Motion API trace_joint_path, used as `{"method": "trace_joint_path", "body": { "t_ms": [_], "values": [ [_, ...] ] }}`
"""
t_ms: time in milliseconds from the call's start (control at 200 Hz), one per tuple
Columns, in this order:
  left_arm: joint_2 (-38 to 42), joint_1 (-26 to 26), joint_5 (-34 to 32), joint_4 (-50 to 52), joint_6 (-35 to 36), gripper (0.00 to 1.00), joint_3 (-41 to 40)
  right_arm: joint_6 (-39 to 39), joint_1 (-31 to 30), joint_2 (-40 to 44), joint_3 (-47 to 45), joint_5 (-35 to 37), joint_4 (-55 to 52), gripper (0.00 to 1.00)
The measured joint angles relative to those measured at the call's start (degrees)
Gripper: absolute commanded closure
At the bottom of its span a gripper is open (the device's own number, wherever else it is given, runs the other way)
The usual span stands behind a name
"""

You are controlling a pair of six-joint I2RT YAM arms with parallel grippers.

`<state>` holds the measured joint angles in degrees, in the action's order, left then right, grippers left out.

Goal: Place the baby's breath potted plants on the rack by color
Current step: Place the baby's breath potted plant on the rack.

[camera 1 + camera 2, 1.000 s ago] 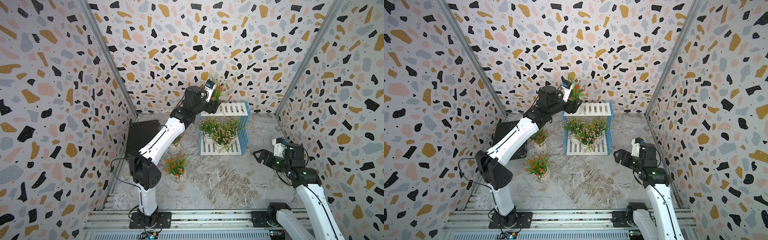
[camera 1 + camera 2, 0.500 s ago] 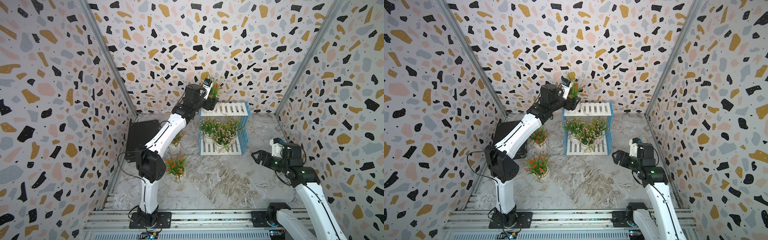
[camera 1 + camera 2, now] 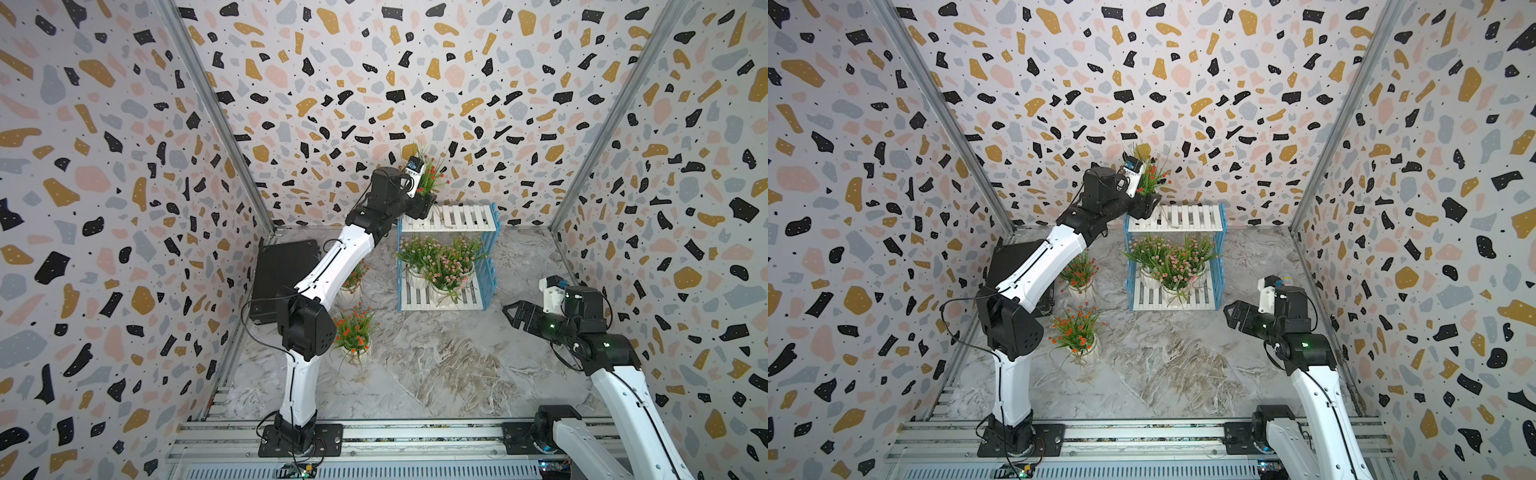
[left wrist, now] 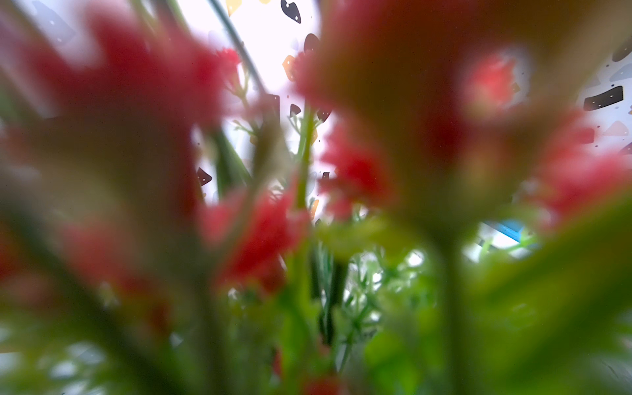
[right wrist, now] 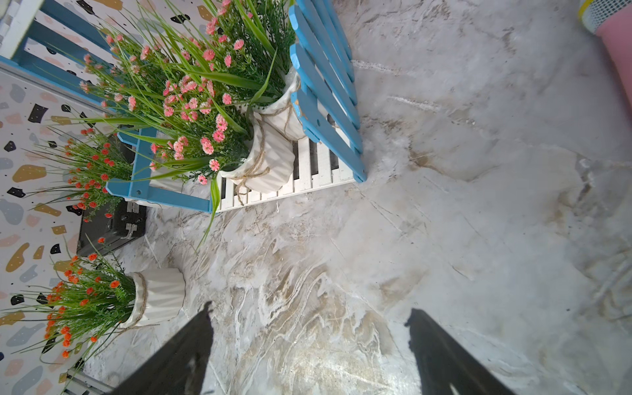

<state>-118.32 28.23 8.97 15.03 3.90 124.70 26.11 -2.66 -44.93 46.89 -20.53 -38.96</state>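
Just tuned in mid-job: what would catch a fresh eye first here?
The left gripper holds a red-flowered plant at the left end of the top shelf of the rack, and its blooms fill the left wrist view. Pink-flowered plants crowd the lower shelf, while two red-orange plants stand on the table beside the left arm. The right gripper hangs open and empty over the table.

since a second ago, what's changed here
The left arm lifted its elbow, standing more upright; the left pincer still holds the red-flowered plant at the left end of the rack top shelf, barely shifted. The right pincer stays open, empty. Pink plants and table plants stayed put.
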Motion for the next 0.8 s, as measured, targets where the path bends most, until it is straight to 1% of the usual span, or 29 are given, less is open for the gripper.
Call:
{"method": "trace_joint_path", "body": {
  "t_ms": [511, 801],
  "values": [
    [0.7, -0.3, 0.6, -0.9, 0.4, 0.27, -1.3, -0.2, 0.0, 0.0, 0.0, 0.2, 0.0, 0.09],
    [1.2, -0.5, 1.1, 0.3, 1.5, 0.27, -1.3, -0.2, 0.0, 0.0, 0.0, 0.2, 0.1, 0.09]
  ]
}}
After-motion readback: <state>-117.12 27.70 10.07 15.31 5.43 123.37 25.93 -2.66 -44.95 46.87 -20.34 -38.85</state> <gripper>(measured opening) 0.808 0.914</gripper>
